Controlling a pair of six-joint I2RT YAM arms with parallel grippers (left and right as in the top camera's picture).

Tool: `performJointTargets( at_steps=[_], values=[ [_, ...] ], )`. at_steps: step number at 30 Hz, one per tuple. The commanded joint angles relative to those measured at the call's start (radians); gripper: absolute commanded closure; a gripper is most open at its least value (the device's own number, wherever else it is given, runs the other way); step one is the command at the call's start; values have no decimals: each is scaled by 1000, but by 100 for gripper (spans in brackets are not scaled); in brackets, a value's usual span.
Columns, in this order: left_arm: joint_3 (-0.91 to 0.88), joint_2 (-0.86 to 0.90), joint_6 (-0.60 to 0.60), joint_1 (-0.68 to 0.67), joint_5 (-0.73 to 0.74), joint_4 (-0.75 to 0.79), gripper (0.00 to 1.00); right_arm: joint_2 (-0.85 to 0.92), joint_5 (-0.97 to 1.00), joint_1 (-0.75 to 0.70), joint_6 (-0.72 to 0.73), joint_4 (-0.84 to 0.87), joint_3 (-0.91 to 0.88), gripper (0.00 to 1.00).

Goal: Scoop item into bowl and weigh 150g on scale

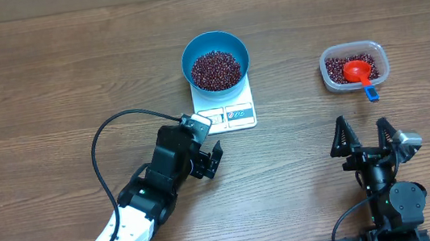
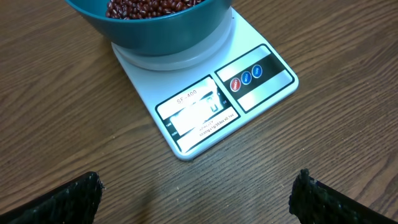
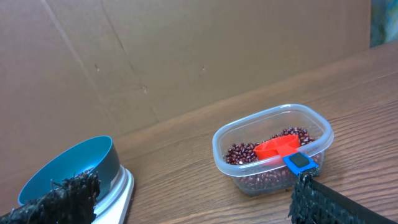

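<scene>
I took it for a robot test bench, probably a lab: a wood-grain table [image 1: 31,76] under the scale [image 1: 227,117], plain cardboard sheeting [image 3: 186,50] standing behind the scale.

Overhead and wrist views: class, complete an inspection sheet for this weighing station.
Surface: wood-grain table.
Job's things: blue bowl of beans on the scale, display unreadable; clear container holds more beans and a red scoop.
Clutter: nothing seen.
End effectors: left end effector open, facing the scale; right end effector open, short of the container; both empty.
Cables: black cable loops beside the left arm.
Surroundings: cardboard wall behind the table.
</scene>
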Motion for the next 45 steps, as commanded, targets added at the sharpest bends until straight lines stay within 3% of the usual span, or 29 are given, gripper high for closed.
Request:
performJointTargets(
  at_steps=[1, 6, 11, 15, 21, 26, 40, 45],
  values=[
    [-5, 8, -13, -5, -2, -2, 0, -12, -5, 6, -1, 2, -11, 0],
    [-5, -5, 2, -5, -16, -11, 1, -12, -5, 6, -1, 2, -11, 0],
    [-5, -126, 5, 21, -47, -11, 0, -12, -5, 6, -1, 2, -11, 0],
    [-5, -249, 5, 127, 11, -12, 0, -12, -5, 6, -1, 2, -11, 0],
    [-6, -430, 5, 362, 236, -25, 0, -12, -5, 6, -1, 2, -11, 0],
    [-18, -560, 6, 455, 238, -34, 0, -12, -5, 6, -1, 2, -11, 0],
    [-285, -929, 6, 580, 233, -14, 1, -12, -5, 6, -1, 2, -11, 0],
    [-369, -1033, 61, 585, 230, -14, 1, -12, -5, 6, -1, 2, -11, 0]
  ],
)
